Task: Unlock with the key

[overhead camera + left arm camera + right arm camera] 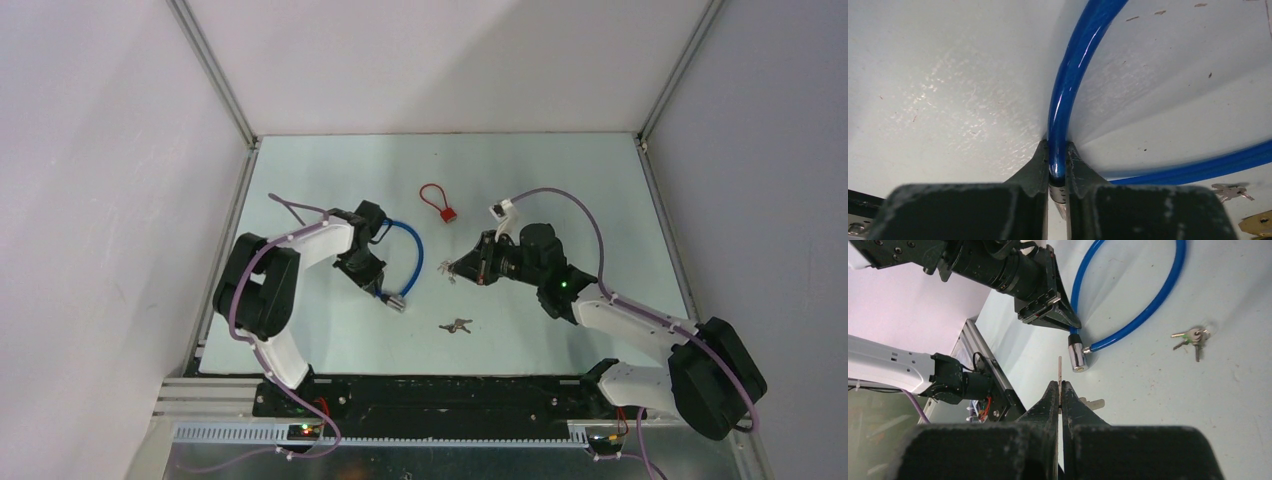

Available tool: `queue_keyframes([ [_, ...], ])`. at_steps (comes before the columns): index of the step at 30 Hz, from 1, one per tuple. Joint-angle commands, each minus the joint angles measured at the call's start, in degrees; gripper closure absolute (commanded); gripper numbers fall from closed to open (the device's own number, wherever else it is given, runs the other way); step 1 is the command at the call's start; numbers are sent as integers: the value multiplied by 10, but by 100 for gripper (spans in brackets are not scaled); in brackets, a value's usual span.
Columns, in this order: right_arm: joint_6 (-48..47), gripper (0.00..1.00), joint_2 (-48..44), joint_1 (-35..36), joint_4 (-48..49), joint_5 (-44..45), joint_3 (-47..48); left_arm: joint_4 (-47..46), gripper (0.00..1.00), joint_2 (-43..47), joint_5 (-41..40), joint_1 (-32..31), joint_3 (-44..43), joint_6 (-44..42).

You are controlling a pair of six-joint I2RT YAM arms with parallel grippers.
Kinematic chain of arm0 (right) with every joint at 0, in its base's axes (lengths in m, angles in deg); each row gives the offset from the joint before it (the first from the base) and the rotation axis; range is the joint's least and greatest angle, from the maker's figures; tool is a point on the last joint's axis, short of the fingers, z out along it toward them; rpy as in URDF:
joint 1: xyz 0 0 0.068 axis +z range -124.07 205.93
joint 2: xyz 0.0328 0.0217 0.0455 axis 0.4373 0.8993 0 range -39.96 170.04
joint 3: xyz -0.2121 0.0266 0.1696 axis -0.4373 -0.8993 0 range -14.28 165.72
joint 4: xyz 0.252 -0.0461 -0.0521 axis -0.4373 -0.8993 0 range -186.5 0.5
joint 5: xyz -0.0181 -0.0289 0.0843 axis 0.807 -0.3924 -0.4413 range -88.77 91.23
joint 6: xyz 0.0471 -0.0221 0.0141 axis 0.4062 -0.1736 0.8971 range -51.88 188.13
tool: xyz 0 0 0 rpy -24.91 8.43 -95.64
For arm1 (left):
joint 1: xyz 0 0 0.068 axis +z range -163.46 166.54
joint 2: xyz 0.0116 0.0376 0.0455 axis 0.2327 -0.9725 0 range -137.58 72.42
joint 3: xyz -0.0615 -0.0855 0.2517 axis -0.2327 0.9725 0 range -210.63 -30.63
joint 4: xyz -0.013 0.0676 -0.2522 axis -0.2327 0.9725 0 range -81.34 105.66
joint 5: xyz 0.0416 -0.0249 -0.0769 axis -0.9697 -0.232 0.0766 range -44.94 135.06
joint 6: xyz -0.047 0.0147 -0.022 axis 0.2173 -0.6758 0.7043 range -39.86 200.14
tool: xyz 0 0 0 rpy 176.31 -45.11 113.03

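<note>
Cable lock point(415, 250), a blue loop ending in a metal cylinder point(1077, 355), is laid on the left half of the pale counter point(560, 180). It is pinched by the left tool point(1058, 160) on the cable just above that cylinder, with the jaws closed onto the blue sheath and no gap seen. The right tool point(1059, 390) is closed fully on a key point(1060, 372), whose thin blade is held edge-on between the fingers and pointed toward the cylinder, near it but apart. A small red lock point(440, 205) is seen at the far middle of the counter, and a spare key bunch point(456, 325) nearer the front, both well apart from the work.

The step in hand is judged to be insertion. It is best done if the cylinder is steadied by the left tool and the blade is lined up on the cylinder's axis before it is pushed. The keyway cannot be made out, so its facing should be checked first. A skewed approach is likely to shove the cylinder aside, since the cable can flex.

No brand, label or writing can be read.
</note>
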Motion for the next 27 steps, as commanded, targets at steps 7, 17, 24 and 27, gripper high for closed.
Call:
queue_keyframes([
  [7, 50, 100, 31, 31, 63, -1, -16, -49, 100, 12, 116, 8, -12, 35],
  [17, 79, 100, 62, 36, 91, -7, -19, -124, 100, 93, 148, 34, 12, 85],
  [24, 123, 100, 120, 25, 155, -43, -19, -145, 100, 118, 170, 41, 35, 92],
  [27, 147, 100, 140, 21, 176, -56, -20, -161, 100, 123, 179, 41, 45, 99],
])
